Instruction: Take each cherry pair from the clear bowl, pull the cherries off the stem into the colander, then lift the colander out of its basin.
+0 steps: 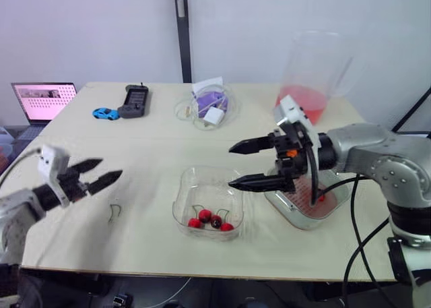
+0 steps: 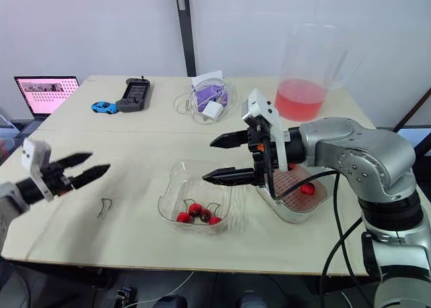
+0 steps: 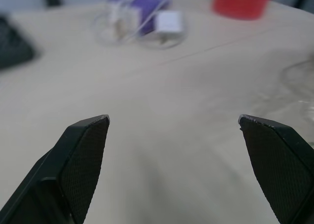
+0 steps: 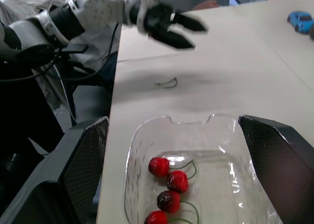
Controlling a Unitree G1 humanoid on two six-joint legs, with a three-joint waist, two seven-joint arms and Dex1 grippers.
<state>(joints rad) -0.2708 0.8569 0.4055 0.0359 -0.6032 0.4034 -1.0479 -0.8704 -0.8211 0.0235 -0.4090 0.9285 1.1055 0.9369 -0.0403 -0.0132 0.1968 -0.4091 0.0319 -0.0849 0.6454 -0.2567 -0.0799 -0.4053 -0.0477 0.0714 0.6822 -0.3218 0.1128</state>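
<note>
1. Right end effector [image 1: 231,165]: fingers spread wide, nothing between them. I read it as hovering over the right-hand edge of the clear bowl [image 1: 183,187], on the side toward the colander [image 1: 323,213].
2. Left end effector [image 1: 110,168]: fingers parted, also empty. It hangs over the left part of the worktop [image 1: 155,153], well apart from the bowl.
3. Right wrist view: the bowl lies between that arm's two fingers, below them.
4. Cherries [image 1: 210,220]: four in the bowl, near its front wall, green stems attached. Three are bright red and one is darker.
5. The colander sits in its basin just right of the bowl, with two red cherries [image 2: 307,188] inside.
6. A loose stem [image 1: 114,212] lies on the worktop between the left end effector and the bowl.
7. Far side of the worktop: pitcher of red liquid [image 1: 313,72], laptop [image 1: 42,99], blue toy car [image 1: 105,113].
</note>
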